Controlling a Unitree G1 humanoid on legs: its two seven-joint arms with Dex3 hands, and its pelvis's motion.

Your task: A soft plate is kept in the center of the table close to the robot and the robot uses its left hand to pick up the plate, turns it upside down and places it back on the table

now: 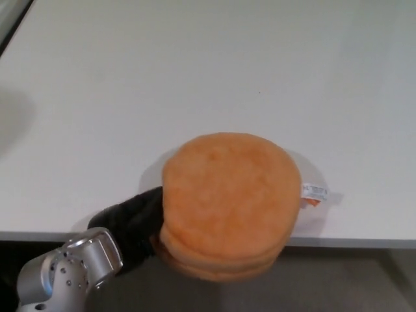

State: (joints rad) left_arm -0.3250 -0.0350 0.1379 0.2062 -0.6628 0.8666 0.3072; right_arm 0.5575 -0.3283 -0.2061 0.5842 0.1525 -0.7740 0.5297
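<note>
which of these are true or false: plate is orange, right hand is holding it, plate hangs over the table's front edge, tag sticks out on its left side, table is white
1. The plate is orange. True.
2. The right hand is holding it. False: the left hand is at the plate's left edge; the right hand is not in view.
3. The plate hangs over the table's front edge. True: its near rim reaches past the edge.
4. A tag sticks out on its left side. False: the tag is on the picture's right side of the plate.
5. The table is white. True.
</note>
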